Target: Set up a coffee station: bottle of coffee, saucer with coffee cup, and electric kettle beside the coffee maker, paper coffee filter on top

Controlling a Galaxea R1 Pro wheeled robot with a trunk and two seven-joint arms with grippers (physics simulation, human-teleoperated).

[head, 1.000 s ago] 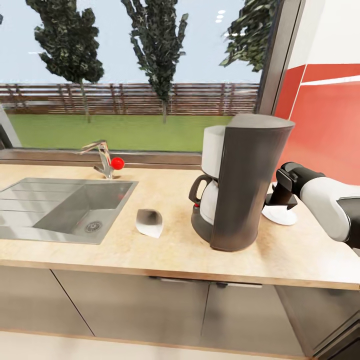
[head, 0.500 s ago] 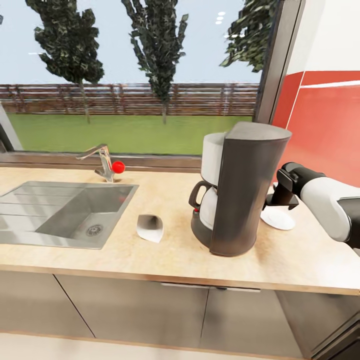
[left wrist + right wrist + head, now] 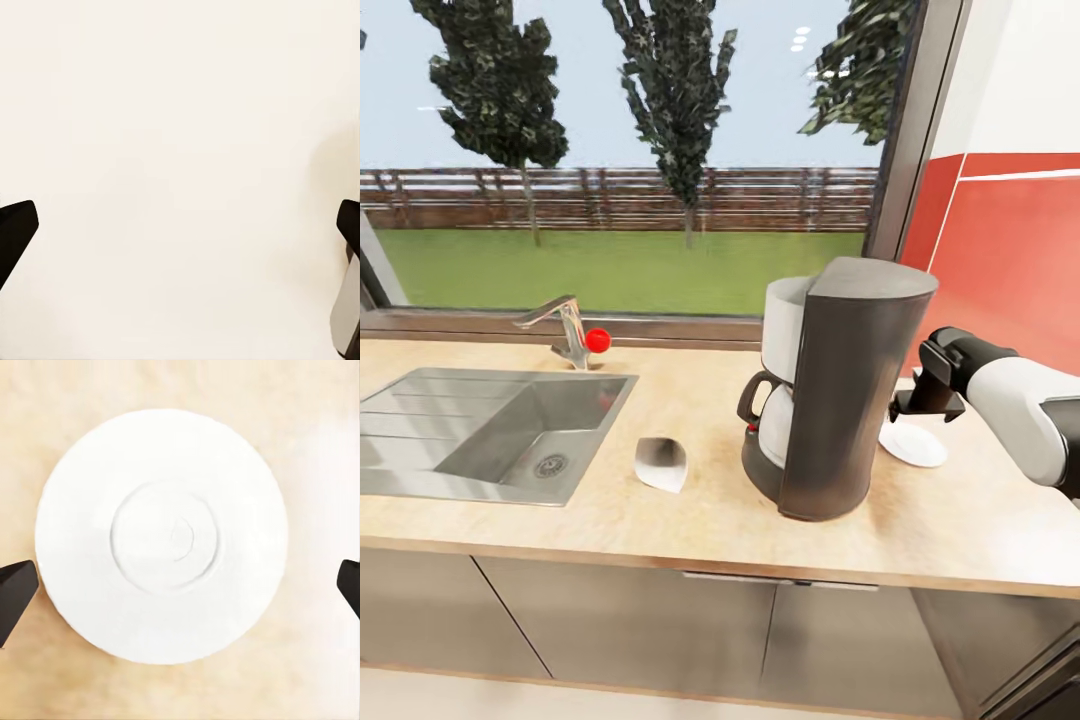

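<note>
Right gripper (image 3: 180,589) hovering over saucer (image 3: 161,536), jaws spread wide, gripping nothing.
Saucer lying empty: round, white, flat on kitchen countertop (image 3: 690,390).

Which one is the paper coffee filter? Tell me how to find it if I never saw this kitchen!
Start at the long wood-grain kitchen countertop under the big window. Between the steel sink and the tall dark coffee maker lies the paper coffee filter, a small white cone on its side. The saucer past the coffee maker is also white, but that is flat and round.
</note>
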